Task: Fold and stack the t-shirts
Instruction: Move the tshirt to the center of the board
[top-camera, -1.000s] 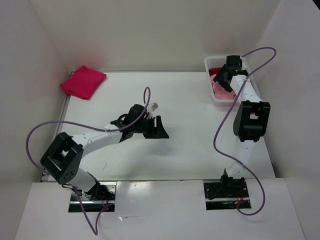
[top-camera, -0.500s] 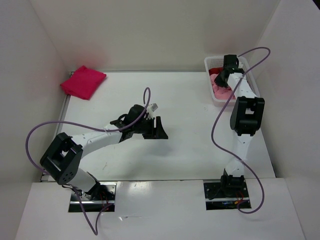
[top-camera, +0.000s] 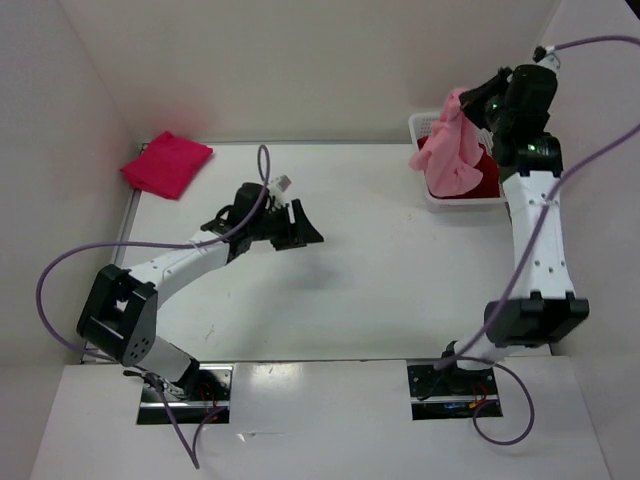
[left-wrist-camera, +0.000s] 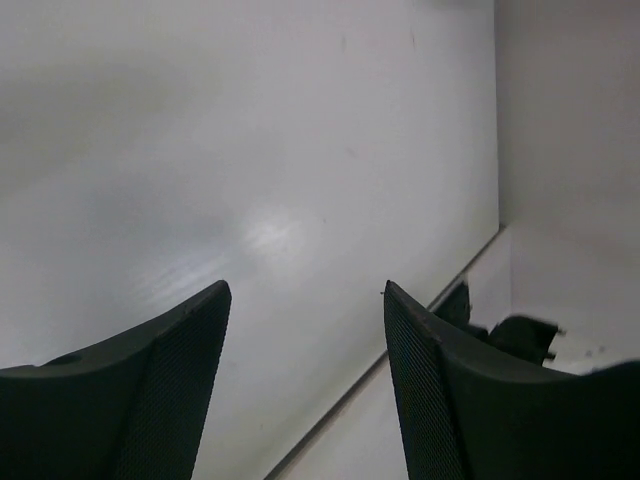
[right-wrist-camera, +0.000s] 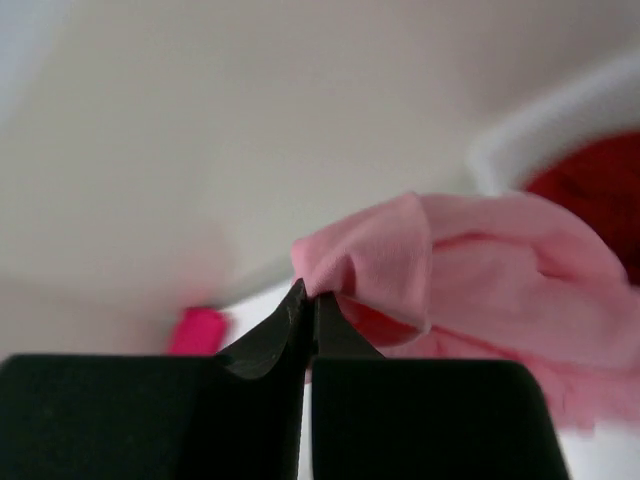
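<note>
My right gripper (top-camera: 470, 108) is shut on the light pink t-shirt (top-camera: 450, 150), which hangs in the air above the white basket (top-camera: 462, 200) at the back right. In the right wrist view the pinched pink cloth (right-wrist-camera: 470, 270) bunches just past the closed gripper (right-wrist-camera: 308, 297). A dark red t-shirt (top-camera: 486, 184) lies in the basket under it. The crimson-magenta t-shirt (top-camera: 167, 163) lies folded at the back left of the table, also seen as a blurred patch (right-wrist-camera: 195, 328) in the right wrist view. My left gripper (top-camera: 303, 226) hovers open over the table's middle, nothing between its fingers (left-wrist-camera: 170, 360).
White walls close in the table on the left, back and right. The table's right edge (left-wrist-camera: 440, 300) shows in the left wrist view. Purple cables loop from both arms.
The right gripper shut on the light pink t-shirt in the basket and lifted it up out of it. The left arm shifted slightly toward the back left.
</note>
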